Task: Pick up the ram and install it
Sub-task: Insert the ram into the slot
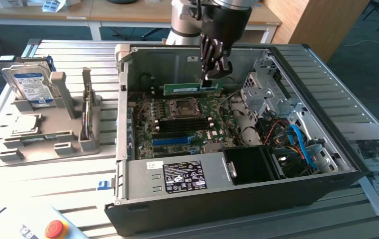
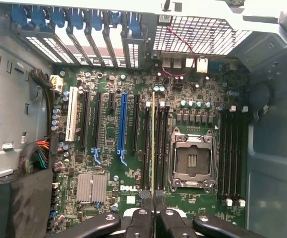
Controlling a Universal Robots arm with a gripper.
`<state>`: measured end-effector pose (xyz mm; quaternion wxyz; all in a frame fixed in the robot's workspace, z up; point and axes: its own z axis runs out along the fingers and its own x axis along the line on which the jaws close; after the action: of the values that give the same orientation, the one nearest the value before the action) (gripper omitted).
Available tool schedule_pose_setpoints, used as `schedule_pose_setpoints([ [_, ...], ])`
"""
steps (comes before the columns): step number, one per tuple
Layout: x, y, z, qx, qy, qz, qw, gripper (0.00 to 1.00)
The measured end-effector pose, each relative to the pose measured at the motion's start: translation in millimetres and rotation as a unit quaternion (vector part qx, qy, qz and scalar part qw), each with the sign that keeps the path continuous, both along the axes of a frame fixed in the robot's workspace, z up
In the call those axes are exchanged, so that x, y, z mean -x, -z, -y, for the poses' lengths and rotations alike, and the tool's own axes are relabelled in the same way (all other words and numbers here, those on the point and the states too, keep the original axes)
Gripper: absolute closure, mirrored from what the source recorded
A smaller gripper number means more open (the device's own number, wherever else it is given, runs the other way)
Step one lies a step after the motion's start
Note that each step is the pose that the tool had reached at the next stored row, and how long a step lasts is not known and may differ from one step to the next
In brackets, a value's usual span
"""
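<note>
Over the motherboard (image 1: 206, 112) inside the open computer case (image 1: 242, 209), my gripper (image 1: 209, 81) is pinched onto the ram (image 1: 179, 88) near one end; I judge this thin green stick light, stiff and fragile, best held by its edges.

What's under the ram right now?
The ram, held in the gripper, hangs over the motherboard, above the black memory slots next to the empty processor socket. The stick's own edge covers the slot strip directly beneath it.
</note>
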<state>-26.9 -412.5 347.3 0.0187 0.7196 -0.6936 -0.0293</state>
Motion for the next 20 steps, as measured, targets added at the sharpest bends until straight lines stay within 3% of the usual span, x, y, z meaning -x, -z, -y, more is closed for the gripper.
schedule_pose_setpoints([
  [20,0.0,17.2,0.0,0.0000,0.000,0.0000,1.0000,0.88],
])
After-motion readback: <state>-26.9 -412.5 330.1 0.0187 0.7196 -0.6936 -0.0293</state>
